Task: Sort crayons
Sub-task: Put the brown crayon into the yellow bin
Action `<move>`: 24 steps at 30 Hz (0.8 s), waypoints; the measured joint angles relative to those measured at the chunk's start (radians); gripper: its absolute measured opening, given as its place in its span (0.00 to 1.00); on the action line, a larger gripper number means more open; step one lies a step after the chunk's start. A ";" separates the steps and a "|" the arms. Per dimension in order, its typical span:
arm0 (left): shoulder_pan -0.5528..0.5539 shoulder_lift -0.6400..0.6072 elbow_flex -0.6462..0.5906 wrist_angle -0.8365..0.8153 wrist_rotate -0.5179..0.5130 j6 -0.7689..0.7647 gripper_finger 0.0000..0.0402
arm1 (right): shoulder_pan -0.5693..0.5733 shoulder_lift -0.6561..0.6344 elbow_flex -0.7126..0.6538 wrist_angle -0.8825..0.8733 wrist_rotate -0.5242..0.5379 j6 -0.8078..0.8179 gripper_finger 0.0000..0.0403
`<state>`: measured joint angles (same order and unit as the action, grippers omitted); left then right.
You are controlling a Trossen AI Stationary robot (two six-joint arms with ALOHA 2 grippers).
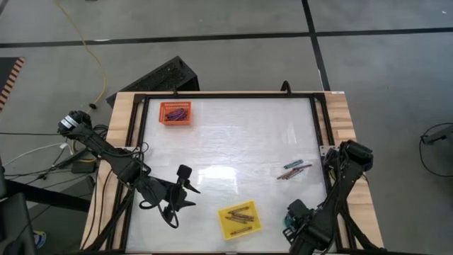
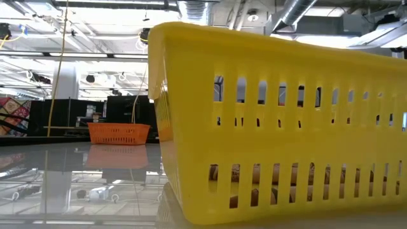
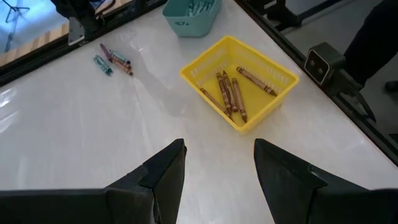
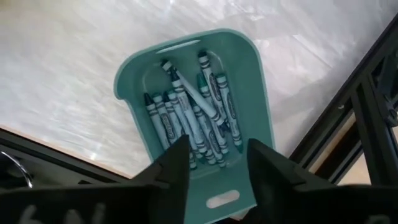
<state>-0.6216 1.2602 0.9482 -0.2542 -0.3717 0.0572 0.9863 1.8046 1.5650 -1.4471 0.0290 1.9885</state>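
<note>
Several teal-blue crayons [image 4: 193, 118] lie in a teal tray [image 4: 127, 81] at the table's near right. My right gripper [image 4: 217, 168] hangs open right above them, pointing down, with nothing between its fingers. Brownish crayons [image 3: 227, 93] lie in a yellow tray [image 3: 267, 115] near the front edge. A few loose crayons [image 1: 294, 170], brownish-red and teal-blue, lie flat on the white table at the right. My left gripper [image 3: 219, 168] stands open above the table, left of the yellow tray [image 1: 253, 225], empty.
An orange tray [image 1: 164, 117] holding dark crayons stands at the far left corner. Black frame rails [image 1: 318, 127] run along the table's edges. The low view is mostly filled by the yellow tray's wall [image 2: 286, 127], with the orange tray [image 2: 119, 132] far behind.
</note>
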 joint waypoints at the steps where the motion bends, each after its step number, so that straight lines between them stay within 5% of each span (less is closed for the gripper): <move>1: 0.000 0.000 0.000 -0.005 0.000 -0.005 0.45 | 0.000 0.000 0.000 0.000 0.001 -0.003 0.38; 8: 0.000 0.000 0.000 -0.014 0.009 -0.017 0.45 | 0.000 0.000 0.000 0.000 0.049 -0.007 0.48; 24: 0.000 0.000 0.000 -0.016 0.008 -0.017 0.45 | 0.000 0.000 0.000 -0.019 0.140 -0.057 0.46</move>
<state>-0.6216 1.2602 0.9482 -0.2706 -0.3635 0.0399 0.9867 1.8046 1.5650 -1.4661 0.1693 1.9310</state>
